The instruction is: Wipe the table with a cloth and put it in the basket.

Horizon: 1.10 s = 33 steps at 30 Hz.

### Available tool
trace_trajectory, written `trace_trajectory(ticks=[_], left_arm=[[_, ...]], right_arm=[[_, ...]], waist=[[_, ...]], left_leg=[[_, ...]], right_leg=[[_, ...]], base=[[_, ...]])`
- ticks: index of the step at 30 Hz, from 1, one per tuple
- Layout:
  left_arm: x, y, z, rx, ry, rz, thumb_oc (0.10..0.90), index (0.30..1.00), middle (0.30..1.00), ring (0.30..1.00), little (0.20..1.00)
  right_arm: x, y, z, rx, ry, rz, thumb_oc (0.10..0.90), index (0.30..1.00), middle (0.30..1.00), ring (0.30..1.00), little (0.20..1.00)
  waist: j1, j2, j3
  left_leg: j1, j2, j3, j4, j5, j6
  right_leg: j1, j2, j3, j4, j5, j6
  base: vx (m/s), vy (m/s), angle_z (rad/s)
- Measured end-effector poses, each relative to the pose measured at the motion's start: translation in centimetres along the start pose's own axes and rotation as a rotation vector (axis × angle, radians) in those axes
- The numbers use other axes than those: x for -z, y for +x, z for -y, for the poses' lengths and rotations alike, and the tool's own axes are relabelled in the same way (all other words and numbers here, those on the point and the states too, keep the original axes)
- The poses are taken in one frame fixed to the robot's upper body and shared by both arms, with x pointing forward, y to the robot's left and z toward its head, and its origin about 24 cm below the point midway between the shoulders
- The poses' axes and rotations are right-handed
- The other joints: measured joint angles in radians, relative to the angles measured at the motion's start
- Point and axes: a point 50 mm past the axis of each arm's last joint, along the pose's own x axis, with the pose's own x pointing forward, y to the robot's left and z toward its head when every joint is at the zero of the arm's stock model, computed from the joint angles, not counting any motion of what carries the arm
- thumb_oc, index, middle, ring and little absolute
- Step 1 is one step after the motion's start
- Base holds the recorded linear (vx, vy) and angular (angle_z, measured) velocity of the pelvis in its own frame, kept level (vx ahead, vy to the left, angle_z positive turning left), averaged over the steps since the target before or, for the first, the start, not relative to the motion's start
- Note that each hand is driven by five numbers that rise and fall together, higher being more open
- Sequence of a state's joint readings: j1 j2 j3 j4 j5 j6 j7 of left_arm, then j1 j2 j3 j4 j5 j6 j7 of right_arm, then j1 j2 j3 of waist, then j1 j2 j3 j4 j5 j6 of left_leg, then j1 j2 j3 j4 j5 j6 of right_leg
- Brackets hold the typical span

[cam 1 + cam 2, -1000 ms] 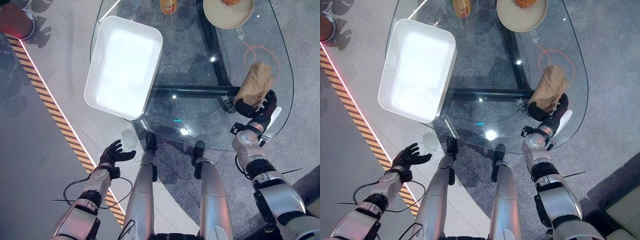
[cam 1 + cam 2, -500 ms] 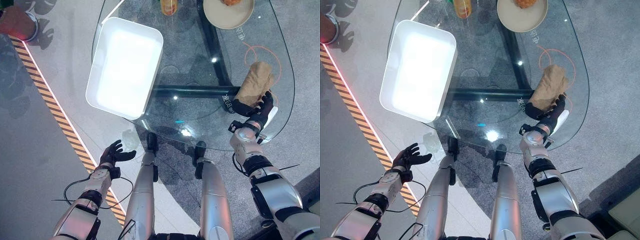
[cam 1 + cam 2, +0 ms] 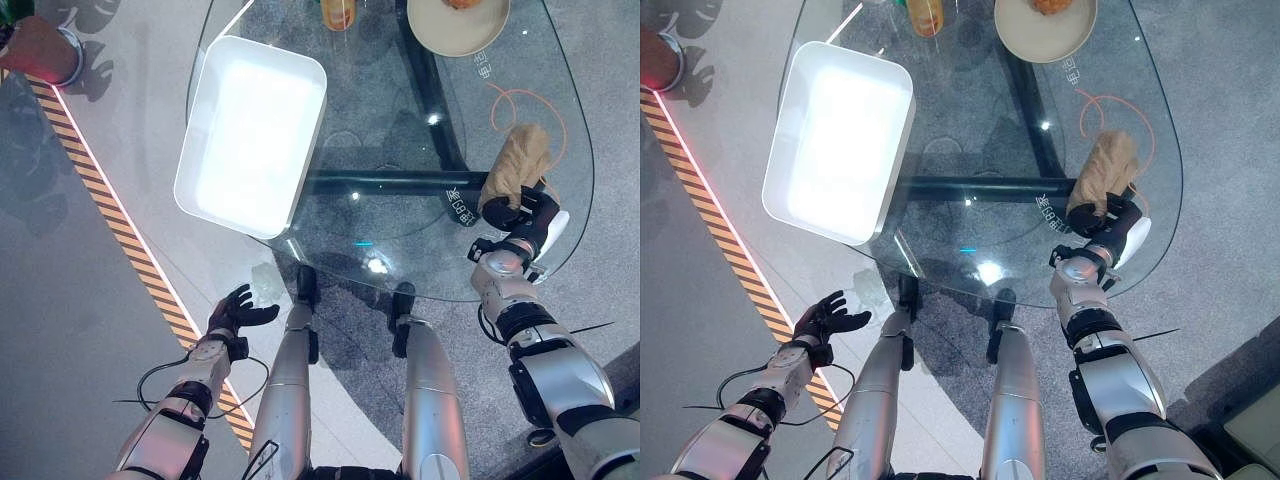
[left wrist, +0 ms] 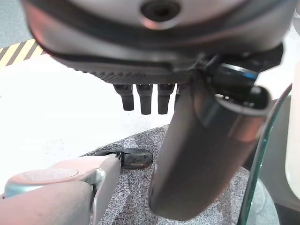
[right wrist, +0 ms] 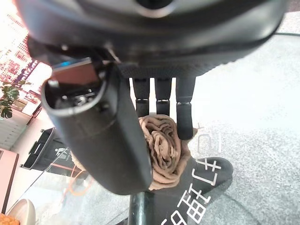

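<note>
- Left eye view: right hand point(image 3: 522, 214) curled on near end of tan cloth point(image 3: 516, 163), which lies on glass table point(image 3: 400, 150) near its right edge; grip looks set for wiping. White basket point(image 3: 252, 135) well apart, far left.
- Right eye view: left hand point(image 3: 827, 317) idle off-table, fingers relaxed.
- Right wrist view: cloth bunched between thumb and fingers; contact underneath probably hidden.

A showroom or demo hall, not a home.

A striped yellow-and-black hazard tape line point(image 3: 120, 235) with a lit red strip beside it runs across the smooth grey floor point(image 3: 70, 330) at left. A grey carpet point(image 3: 600, 290) lies under a rounded glass table point(image 3: 400, 250) printed with characters and an orange ring. A potted plant's pot point(image 3: 45, 48) stands at far left.
</note>
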<state>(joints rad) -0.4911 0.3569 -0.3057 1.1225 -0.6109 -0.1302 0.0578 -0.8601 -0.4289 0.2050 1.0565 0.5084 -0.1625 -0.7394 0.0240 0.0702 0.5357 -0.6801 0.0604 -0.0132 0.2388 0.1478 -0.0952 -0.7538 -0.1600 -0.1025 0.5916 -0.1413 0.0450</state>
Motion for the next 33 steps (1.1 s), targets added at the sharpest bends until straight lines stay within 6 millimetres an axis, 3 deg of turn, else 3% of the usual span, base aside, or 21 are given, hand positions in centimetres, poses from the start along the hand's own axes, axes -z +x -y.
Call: trace_trajectory(ticks=[5,15,33], left_arm=[[-1.1,0.3,0.3,0.008,0.0,0.027,0.8,0.9,0.9,0.9,0.9],[-1.1,0.3,0.3,0.008,0.001,0.026,0.8,0.9,0.9,0.9,0.9],[-0.8,0.3,0.6,0.021,0.031,0.016,0.8,0.9,0.9,0.9,0.9]], right_arm=[[-0.1,0.1,0.0,0.002,-0.009,-0.003,0.1,0.3,0.3,0.3,0.2],[-0.2,0.2,0.0,-0.009,-0.054,0.017,0.1,0.3,0.3,0.3,0.2],[-1.9,0.7,-0.5,-0.059,-0.449,0.199,0.1,0.3,0.3,0.3,0.2]], waist=[[0.001,0.0,0.0],[0.001,0.0,0.0],[0.0,0.001,0.0]], left_leg=[[0.0,0.0,-0.002,0.0,0.001,-0.002],[0.0,0.0,-0.006,-0.005,0.002,-0.001],[0.001,0.0,-0.009,-0.011,0.009,-0.006]], right_leg=[[0.0,0.0,-0.001,0.001,0.0,0.0],[0.0,0.001,-0.003,0.001,0.0,-0.001],[-0.001,0.001,-0.006,0.0,0.001,-0.001]], base=[[0.0,0.0,0.0],[0.0,0.0,0.0],[0.0,0.0,0.0]])
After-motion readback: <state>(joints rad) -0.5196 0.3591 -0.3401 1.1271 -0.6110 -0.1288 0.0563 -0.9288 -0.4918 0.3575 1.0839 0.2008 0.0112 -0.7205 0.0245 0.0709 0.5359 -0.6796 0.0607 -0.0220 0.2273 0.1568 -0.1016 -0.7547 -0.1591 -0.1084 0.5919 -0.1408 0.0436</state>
